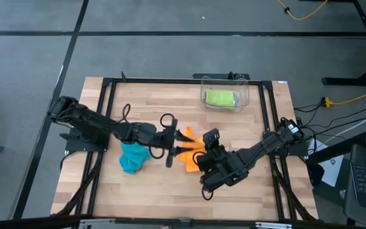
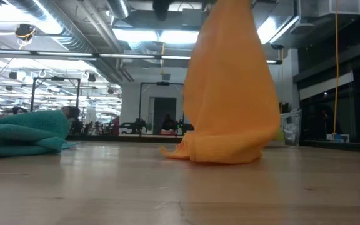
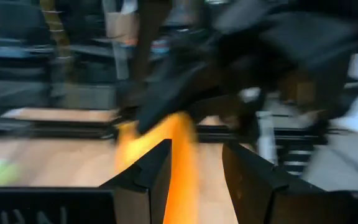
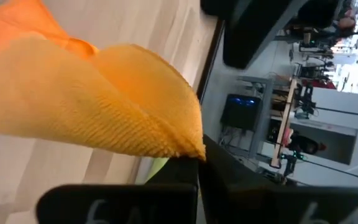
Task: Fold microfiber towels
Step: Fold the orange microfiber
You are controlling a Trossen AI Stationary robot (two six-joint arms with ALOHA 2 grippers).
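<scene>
The support was a light wooden table [image 1: 107, 191] with a black frame around its edges. A crumpled teal towel [image 1: 132, 158] lay on it left of centre, and the lower edge of an orange towel [image 1: 189, 162] rested on the wood near the middle. A clear plastic bin [image 1: 224, 93] stood near the far edge, holding a lime green towel [image 1: 221, 98].

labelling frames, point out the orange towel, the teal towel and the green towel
orange towel [image 2: 230, 94]: low view, middle of the hanging cloth
teal towel [image 1: 132, 158]: high view, centre of the crumpled heap
green towel [image 1: 220, 98]: high view, middle of the cloth inside the bin
</scene>
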